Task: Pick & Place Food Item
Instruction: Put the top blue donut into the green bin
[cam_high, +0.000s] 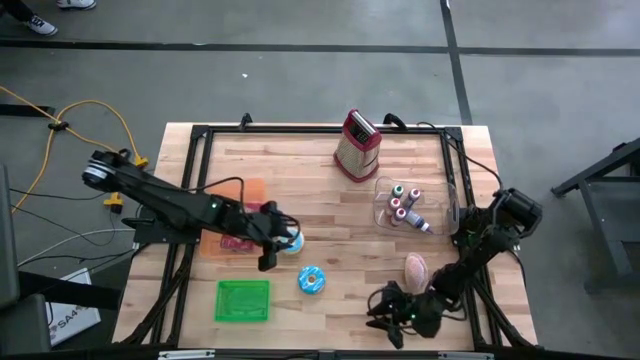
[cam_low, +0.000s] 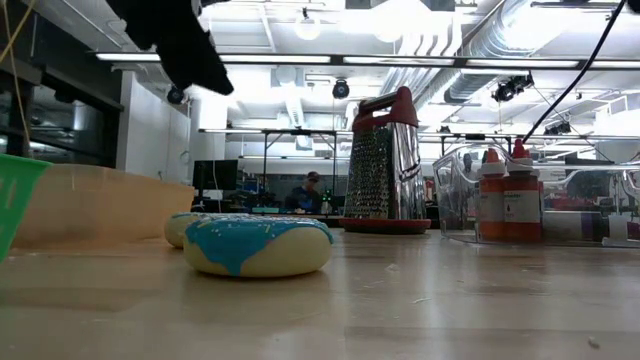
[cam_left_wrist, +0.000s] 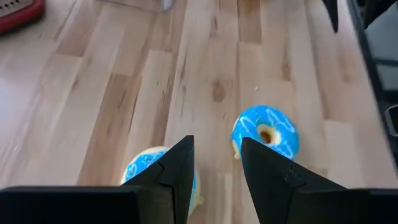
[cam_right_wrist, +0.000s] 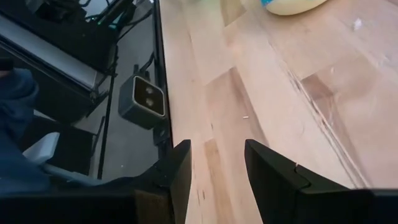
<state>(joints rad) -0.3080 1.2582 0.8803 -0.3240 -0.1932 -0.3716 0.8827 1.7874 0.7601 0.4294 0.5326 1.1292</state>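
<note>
Left gripper (cam_left_wrist: 216, 163) hovering above near doughnut (cam_left_wrist: 142, 168), fingers narrowly parted, empty; second doughnut (cam_left_wrist: 265, 131) at 5 o'clock. Right gripper (cam_right_wrist: 216, 163) moving at table's 5 o'clock edge, narrowly parted, empty.

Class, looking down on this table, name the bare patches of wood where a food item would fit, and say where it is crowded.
Free: the far left corner, between the orange tray and the grater; also the middle strip between the donuts and the clear bottle bin. Crowded: around the left tool, and the near right by the right tool.

Two blue-iced doughnuts (cam_high: 311, 280) flat on tabletop
</note>
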